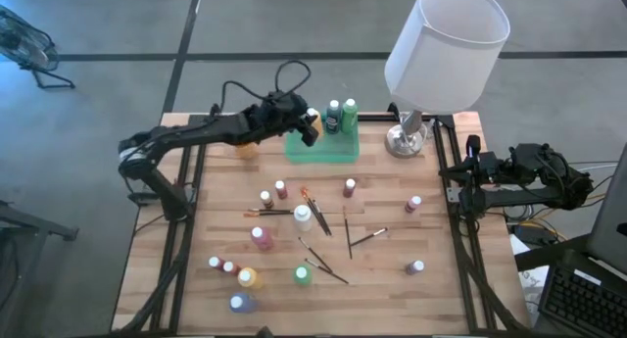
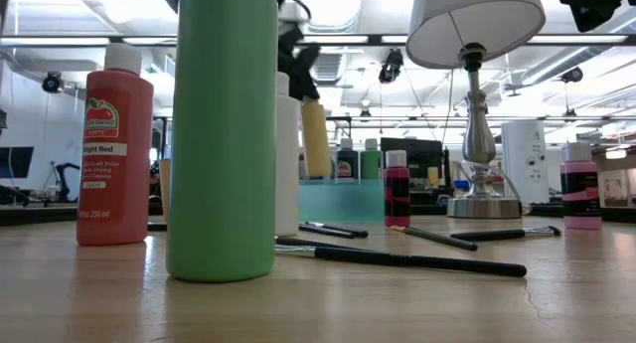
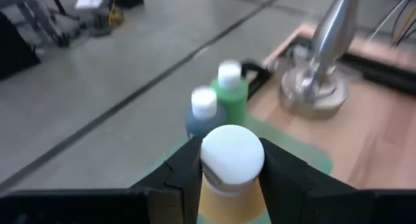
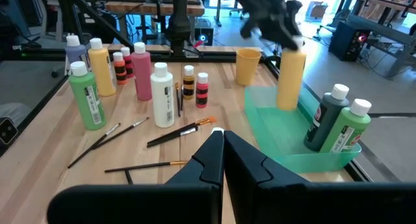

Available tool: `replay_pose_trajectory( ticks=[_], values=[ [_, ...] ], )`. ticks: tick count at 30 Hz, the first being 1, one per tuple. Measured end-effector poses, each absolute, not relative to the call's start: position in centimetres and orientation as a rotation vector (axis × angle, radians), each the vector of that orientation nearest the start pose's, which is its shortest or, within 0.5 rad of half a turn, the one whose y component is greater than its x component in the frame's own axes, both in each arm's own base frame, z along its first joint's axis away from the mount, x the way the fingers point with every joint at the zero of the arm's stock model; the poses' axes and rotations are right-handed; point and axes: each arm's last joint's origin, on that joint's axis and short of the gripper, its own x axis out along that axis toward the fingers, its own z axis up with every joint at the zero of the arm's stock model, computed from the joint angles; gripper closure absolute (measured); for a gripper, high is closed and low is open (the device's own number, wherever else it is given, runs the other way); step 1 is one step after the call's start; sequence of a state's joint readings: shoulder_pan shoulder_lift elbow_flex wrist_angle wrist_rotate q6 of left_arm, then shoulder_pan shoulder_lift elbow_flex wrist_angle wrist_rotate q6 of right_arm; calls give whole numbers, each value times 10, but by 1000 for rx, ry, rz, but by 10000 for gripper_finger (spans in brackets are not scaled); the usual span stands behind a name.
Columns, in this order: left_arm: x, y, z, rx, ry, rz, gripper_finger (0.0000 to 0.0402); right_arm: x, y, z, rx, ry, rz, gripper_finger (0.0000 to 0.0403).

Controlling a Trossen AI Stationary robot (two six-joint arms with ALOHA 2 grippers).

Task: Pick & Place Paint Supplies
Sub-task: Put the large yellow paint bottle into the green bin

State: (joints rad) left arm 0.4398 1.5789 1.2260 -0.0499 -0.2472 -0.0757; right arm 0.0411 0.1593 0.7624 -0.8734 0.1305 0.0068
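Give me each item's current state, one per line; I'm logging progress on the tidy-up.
Left gripper: shut on the yellow paint bottle, held upright over the tray.
Right gripper: shut, empty, waiting at the table's right edge.
Green rectangular tray: holds two upright bottles.
Dark green bottle, light green bottle: standing in the tray.
Thin dark-handled paintbrushes: lying loose on the table.

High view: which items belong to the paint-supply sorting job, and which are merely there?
Job:
- yellow bottle, held in left gripper
- two bottles in the green tray
- loose paint bottles
- paintbrushes

Bystanders:
- lamp
- orange cup
- parked right gripper
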Motion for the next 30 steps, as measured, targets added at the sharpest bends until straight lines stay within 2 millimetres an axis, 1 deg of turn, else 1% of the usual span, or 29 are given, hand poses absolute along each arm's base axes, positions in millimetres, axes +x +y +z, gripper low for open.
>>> replay_pose_trajectory(
  ticks=[2, 5, 9, 13, 20, 27, 30],
  values=[
    [330, 166, 293, -114, 394, 701, 273, 20, -3, 308, -16, 269, -90, 394],
    [337, 177, 286, -115, 389, 718, 273, 20, -3, 308, -16, 269, -90, 394],
    [345, 188, 276, -117, 423, 737, 273, 20, -3, 308, -17, 269, -90, 394],
    [349, 195, 272, -119, 427, 746, 273, 20, -3, 308, -16, 271, -90, 394],
    [353, 205, 262, -110, 456, 759, 273, 20, -3, 308, -16, 271, -90, 394],
    [355, 216, 255, -112, 442, 782, 273, 20, -3, 308, -16, 271, -90, 394],
    [354, 220, 255, -112, 426, 789, 273, 20, -3, 308, -16, 270, -90, 394]
  ],
)
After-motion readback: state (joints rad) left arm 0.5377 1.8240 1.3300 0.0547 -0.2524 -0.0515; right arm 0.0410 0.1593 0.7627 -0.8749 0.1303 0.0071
